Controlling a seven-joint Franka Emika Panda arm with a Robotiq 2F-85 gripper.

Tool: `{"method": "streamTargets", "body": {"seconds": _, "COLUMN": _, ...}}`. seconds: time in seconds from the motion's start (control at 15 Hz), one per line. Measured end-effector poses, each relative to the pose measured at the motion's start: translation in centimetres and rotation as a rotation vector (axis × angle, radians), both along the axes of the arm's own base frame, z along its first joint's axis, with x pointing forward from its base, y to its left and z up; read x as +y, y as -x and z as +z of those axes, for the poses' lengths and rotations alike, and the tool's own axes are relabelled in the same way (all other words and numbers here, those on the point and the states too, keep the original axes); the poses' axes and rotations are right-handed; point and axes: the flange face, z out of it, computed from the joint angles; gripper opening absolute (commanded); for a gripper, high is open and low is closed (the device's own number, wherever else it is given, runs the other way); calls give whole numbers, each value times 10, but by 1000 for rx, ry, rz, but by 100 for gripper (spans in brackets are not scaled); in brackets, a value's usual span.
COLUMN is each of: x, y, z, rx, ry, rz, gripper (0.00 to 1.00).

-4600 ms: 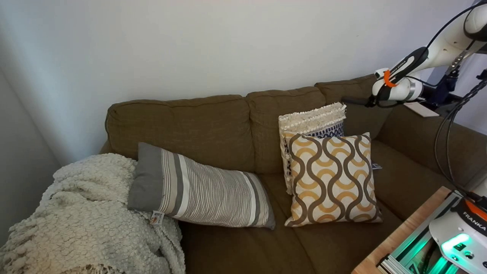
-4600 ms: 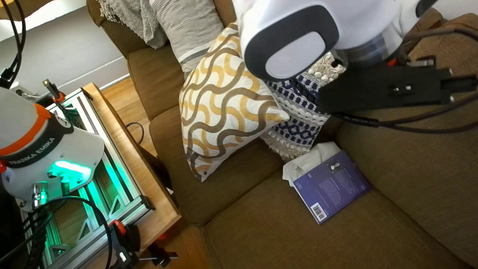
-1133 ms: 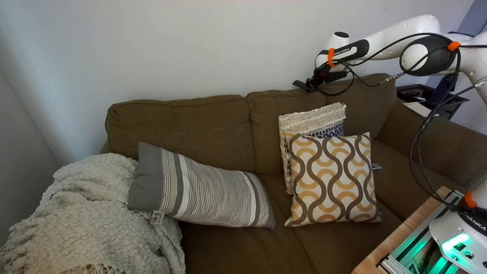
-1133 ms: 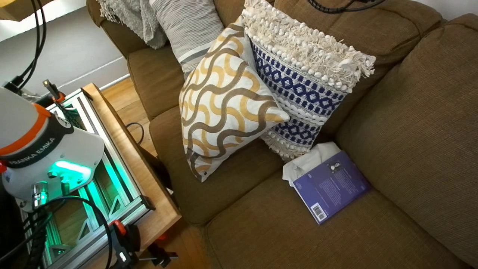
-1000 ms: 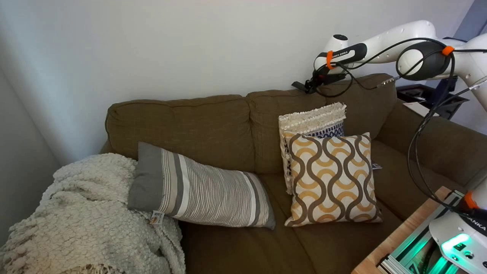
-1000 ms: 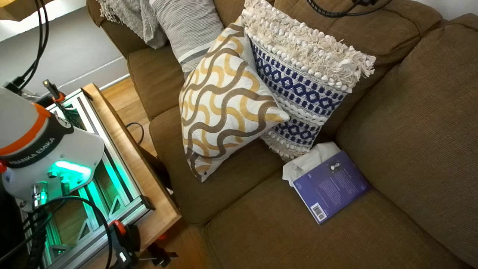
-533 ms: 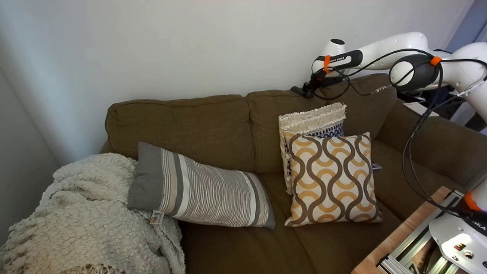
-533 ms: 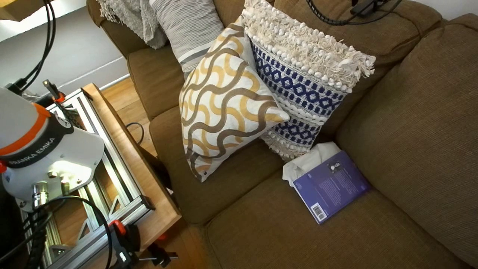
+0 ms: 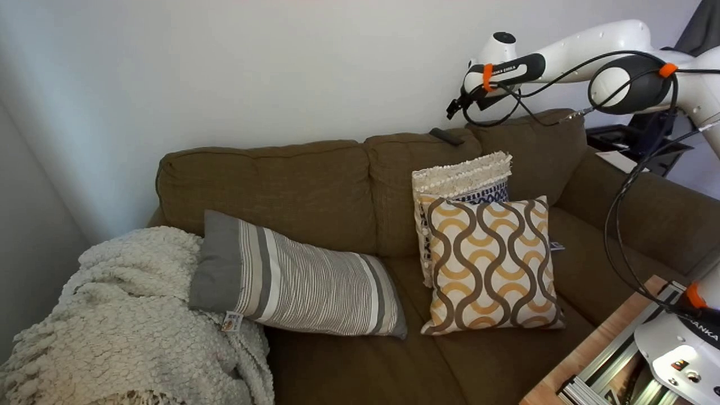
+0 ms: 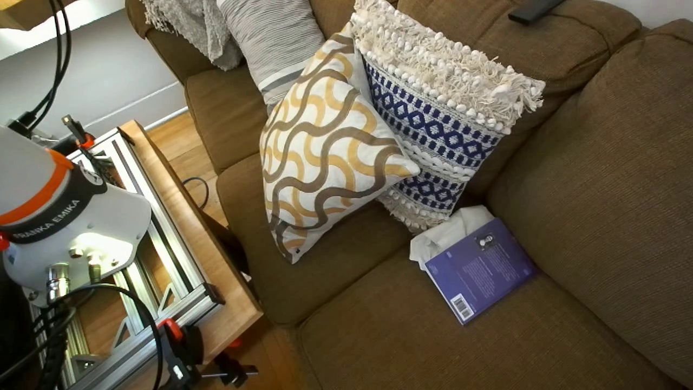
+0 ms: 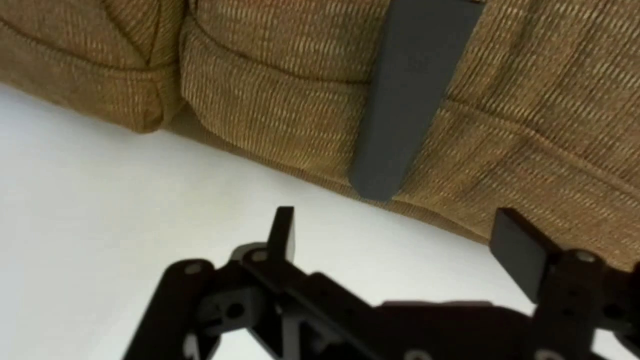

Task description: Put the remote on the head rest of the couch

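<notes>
The remote [image 9: 446, 136], a slim dark grey bar, lies on the head rest [image 9: 396, 138] of the couch, on the middle back cushion. In an exterior view the remote [image 10: 535, 11] rests flat across the cushion top, its far end cut off by the picture's edge. The wrist view has the remote [image 11: 410, 95] lying across the head rest seam [image 11: 280, 110], its rounded end at the cushion's wall-side edge. My gripper [image 11: 392, 232] stands open, with wide-set fingers [image 11: 522, 250] and nothing between them. In an exterior view the gripper [image 9: 451, 109] hangs above the remote, apart from it.
A white wall [image 9: 315, 73] rises close behind the couch. Below the head rest lean a fringed pillow [image 10: 433, 119] and a yellow-brown patterned pillow [image 9: 489, 264]. A striped pillow [image 9: 315, 287], a blanket [image 9: 129, 320] and a purple book [image 10: 482, 271] lie on the couch.
The arm brought the remote from the right to the head rest and lowered it. Since half a second ago the gripper has let go and risen, leaving the remote behind.
</notes>
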Motion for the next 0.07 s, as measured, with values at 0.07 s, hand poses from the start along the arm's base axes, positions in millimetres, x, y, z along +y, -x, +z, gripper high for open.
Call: {"method": "streamTargets", "body": {"seconds": 0.07, "x": 3, "y": 3, "z": 11, "rx": -21, "ry": 25, "rz": 31, "gripper": 100}}
